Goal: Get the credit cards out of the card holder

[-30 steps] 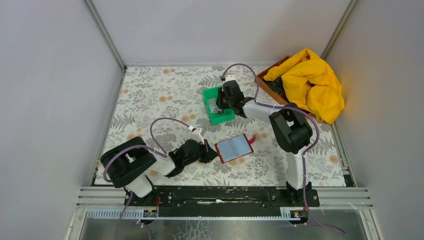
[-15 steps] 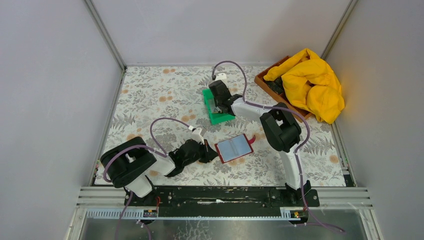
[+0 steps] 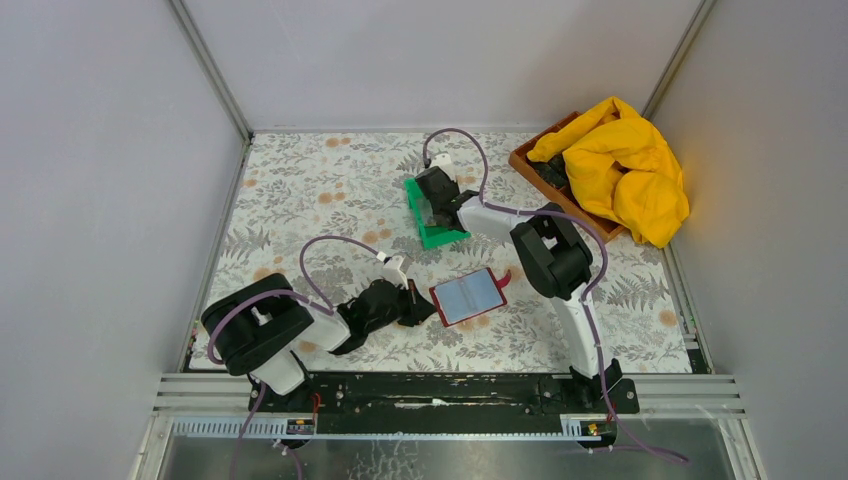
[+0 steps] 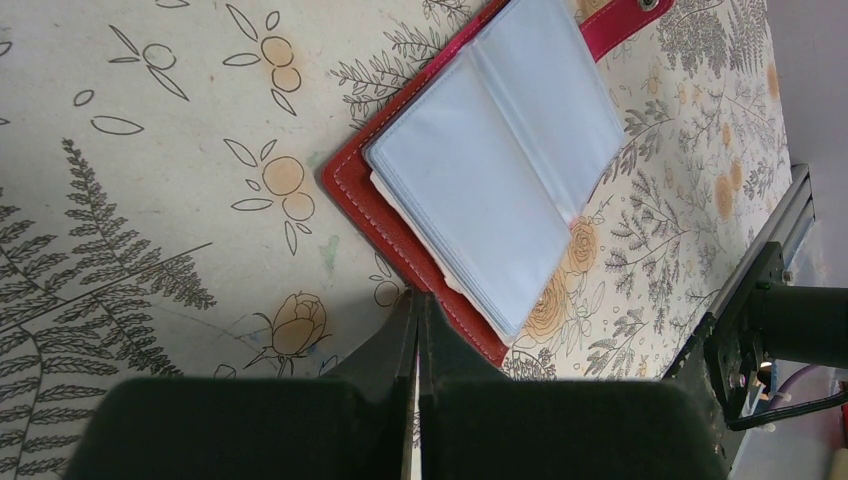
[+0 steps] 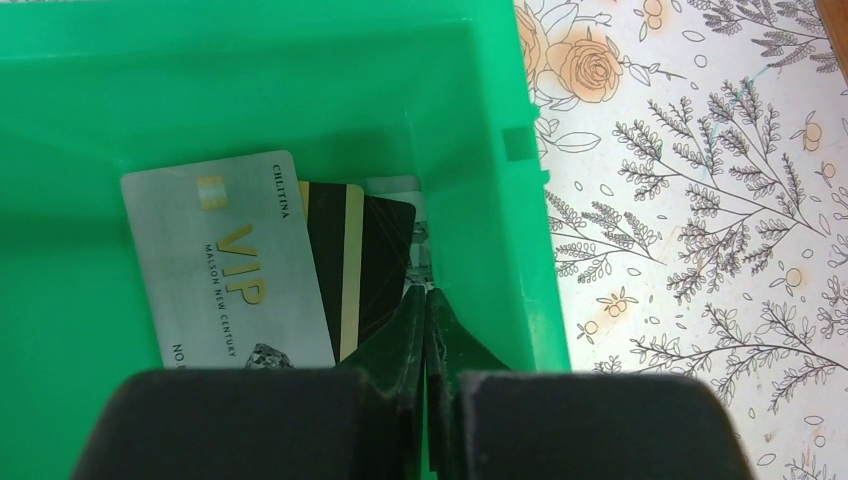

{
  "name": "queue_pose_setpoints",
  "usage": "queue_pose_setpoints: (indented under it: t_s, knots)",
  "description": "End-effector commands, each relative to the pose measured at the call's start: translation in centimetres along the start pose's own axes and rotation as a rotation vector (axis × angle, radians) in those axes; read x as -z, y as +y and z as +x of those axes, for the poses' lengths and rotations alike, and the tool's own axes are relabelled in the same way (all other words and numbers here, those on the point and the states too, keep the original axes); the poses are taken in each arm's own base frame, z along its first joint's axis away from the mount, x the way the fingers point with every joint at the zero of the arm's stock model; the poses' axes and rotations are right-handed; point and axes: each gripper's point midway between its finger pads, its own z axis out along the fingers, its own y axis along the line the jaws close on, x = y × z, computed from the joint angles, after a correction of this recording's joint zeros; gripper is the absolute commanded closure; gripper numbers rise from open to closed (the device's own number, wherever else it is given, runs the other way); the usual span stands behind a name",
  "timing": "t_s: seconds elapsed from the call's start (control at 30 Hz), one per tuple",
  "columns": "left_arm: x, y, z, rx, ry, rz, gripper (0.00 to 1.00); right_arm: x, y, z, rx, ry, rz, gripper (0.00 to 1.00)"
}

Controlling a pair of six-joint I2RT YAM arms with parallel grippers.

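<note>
The dark red card holder [image 3: 468,296] lies open on the floral table, its pale blue-grey sleeves [image 4: 500,170] facing up with no card showing in them. My left gripper [image 3: 430,311] is shut, and its tips [image 4: 417,296] touch the holder's near red edge [image 4: 350,190]. The credit cards lie in the green bin [image 5: 480,100]: a silver VIP card [image 5: 230,270], a gold-edged one [image 5: 352,270] and a black one [image 5: 385,260]. My right gripper [image 5: 427,292] is shut and reaches into the bin [image 3: 425,238] beside its right wall, over the black card's edge.
A brown tray [image 3: 525,165] holding a yellow cloth [image 3: 620,170] stands at the back right. Grey walls close in the table on three sides. The arms' base rail runs along the near edge.
My right gripper has turned and come down a little in the green bin. The left gripper and the card holder have not moved.
</note>
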Motion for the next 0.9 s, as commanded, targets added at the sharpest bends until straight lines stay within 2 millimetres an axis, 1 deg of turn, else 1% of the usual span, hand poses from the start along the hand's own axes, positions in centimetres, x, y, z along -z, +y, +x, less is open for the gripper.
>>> queue_pose_setpoints:
  t_s: [0.0, 0.1, 0.2, 0.27, 0.57, 0.7, 0.87]
  knots:
    - [0.1, 0.8, 0.5, 0.001, 0.006, -0.01, 1.0, -0.2, 0.4, -0.5, 0.012, -0.006, 0.002, 1.0]
    - [0.1, 0.8, 0.5, 0.002, 0.007, -0.009, 1.0, -0.3, 1.2, -0.1, 0.008, 0.007, -0.036, 1.0]
    - [0.2, 0.8, 0.5, 0.002, 0.007, -0.01, 1.0, -0.3, 1.6, -0.1, 0.001, 0.006, -0.054, 1.0]
    - [0.2, 1.0, 0.6, 0.001, 0.007, -0.015, 1.0, -0.2, 2.3, 0.1, -0.005, 0.011, -0.097, 1.0]
    - [0.2, 1.0, 0.6, 0.006, 0.007, -0.017, 1.0, 0.5, 4.1, -0.7, -0.052, 0.002, -0.199, 1.0]
    - [0.3, 1.0, 0.6, 0.007, 0.008, -0.016, 1.0, 0.8, 4.3, -1.0, -0.063, -0.008, -0.214, 1.0]
    - [0.4, 1.0, 0.5, 0.006, 0.004, -0.013, 1.0, 1.6, 3.9, -2.1, -0.075, -0.042, -0.217, 1.0]
